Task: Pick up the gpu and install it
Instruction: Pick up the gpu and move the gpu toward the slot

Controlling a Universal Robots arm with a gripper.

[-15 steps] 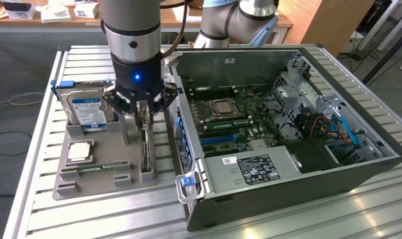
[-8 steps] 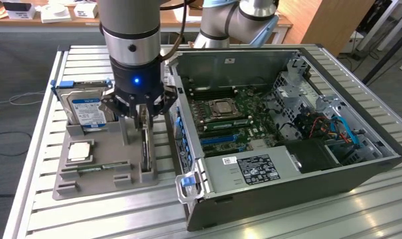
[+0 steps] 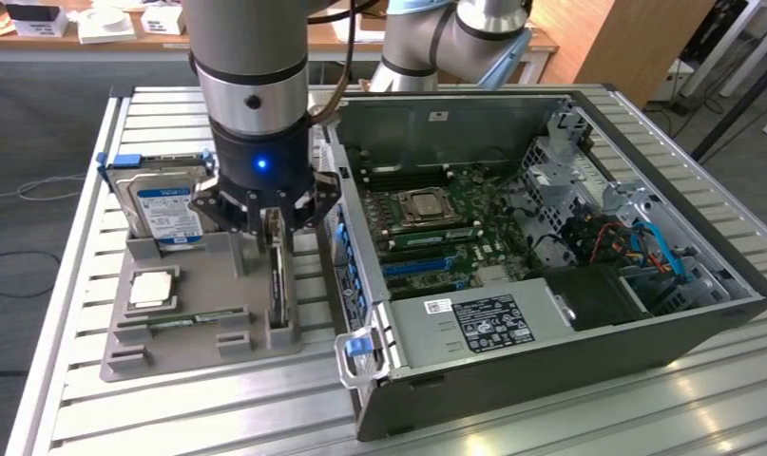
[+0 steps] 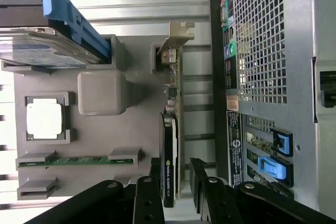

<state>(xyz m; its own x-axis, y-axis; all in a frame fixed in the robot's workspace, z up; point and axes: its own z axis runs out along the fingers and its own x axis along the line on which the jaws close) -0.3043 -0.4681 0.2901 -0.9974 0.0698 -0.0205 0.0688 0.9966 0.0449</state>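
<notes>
The gpu (image 3: 279,277) is a thin dark card standing on edge in a slot of the grey holder (image 3: 181,356), just beside the open computer case (image 3: 485,380). In the wrist view the gpu (image 4: 169,145) runs from its pale metal bracket (image 4: 179,34) toward the camera. My gripper (image 3: 274,226) is lowered over the card's far end. Its black fingers (image 4: 147,199) straddle the board, one on each side, and a narrow gap shows on the case side. The gripper (image 4: 176,184) is open around the card.
On the same holder stand a silver hard drive with a blue-white label (image 3: 167,204), a square processor (image 3: 152,290) and a narrow green memory stick (image 3: 186,323). The case's motherboard (image 3: 434,223) lies exposed, with blue slots near its holder-side wall. A slatted metal table (image 3: 167,418) carries everything.
</notes>
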